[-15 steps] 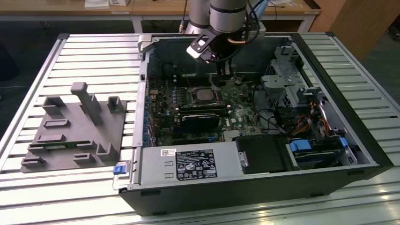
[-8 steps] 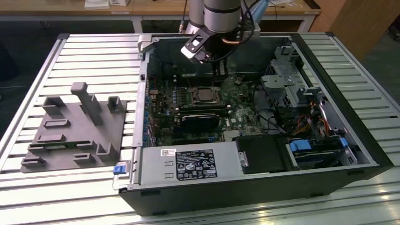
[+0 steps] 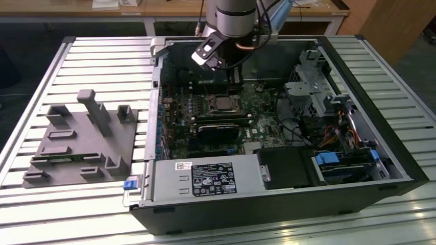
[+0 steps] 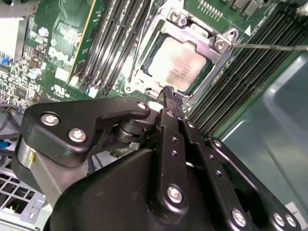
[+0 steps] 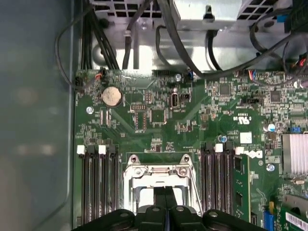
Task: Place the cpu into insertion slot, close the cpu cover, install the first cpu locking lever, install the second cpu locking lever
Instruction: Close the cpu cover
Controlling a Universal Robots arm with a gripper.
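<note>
The claw (image 4: 169, 96) has its fingers pinched together on nothing, tips just beside the cpu cover (image 4: 191, 32). The cpu (image 4: 177, 65) lies in the insertion slot (image 3: 223, 104) under that frame (flat, as far as I can tell). A thin locking lever (image 4: 269, 46) juts over the memory slots (image 4: 240, 86). I'd press it down steadily and hook it sideways, clear of the board.

Almost none of the print is clear enough to read. In the exterior view, a dark label (image 3: 212, 179) crowded with small white marks and a small white sticker (image 3: 184, 165) sit on the power supply box (image 3: 170, 191). In the first wrist view, the green circuit board (image 5: 120, 126) carries a white tag (image 5: 246, 138) and white printed signs (image 5: 243, 118). In the second wrist view, the cpu (image 4: 179, 65) has faint engraved lines on its metal top, too fine to make out.
</note>
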